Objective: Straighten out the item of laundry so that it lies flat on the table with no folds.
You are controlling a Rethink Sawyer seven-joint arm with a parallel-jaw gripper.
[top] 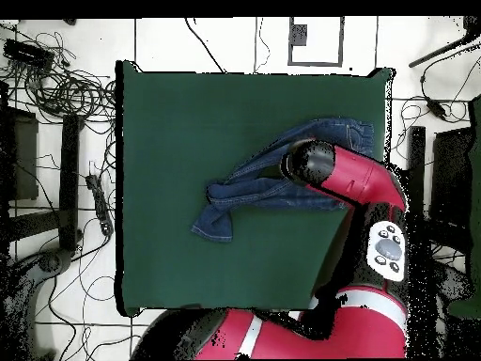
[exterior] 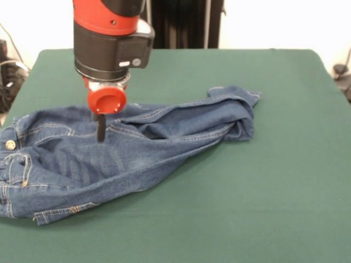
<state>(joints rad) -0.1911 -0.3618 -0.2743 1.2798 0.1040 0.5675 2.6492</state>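
The jeans [exterior: 109,156] are lying on the green table [exterior: 263,208] in a partly crumpled state, occupying the left three quarters of the front view. The waistband with its brass button [exterior: 10,144] is sitting at the far left edge of that view, and the seat and thigh area is spreading out flat below the arm. The legs are running to the right and are bunching into thick folds, with one cuff [exterior: 236,96] doubling back over the fabric near the middle of the table. The gripper [exterior: 101,129] is hanging from the red and black arm [exterior: 112,38] and is standing directly over the upper thigh region of the jeans; a single dark finger [exterior: 101,127] is showing beneath the red round cap [exterior: 107,100], with its tip held a little above the denim. Only this one finger is showing, so whether the jaws are apart or together cannot be told. In the overhead view the arm [top: 348,179] is covering much of the garment, and the jeans [top: 240,193] are extending out from beneath it toward the table centre, ending in a folded cuff [top: 211,226]. The remaining table surface [top: 188,122] is lying bare around the garment.
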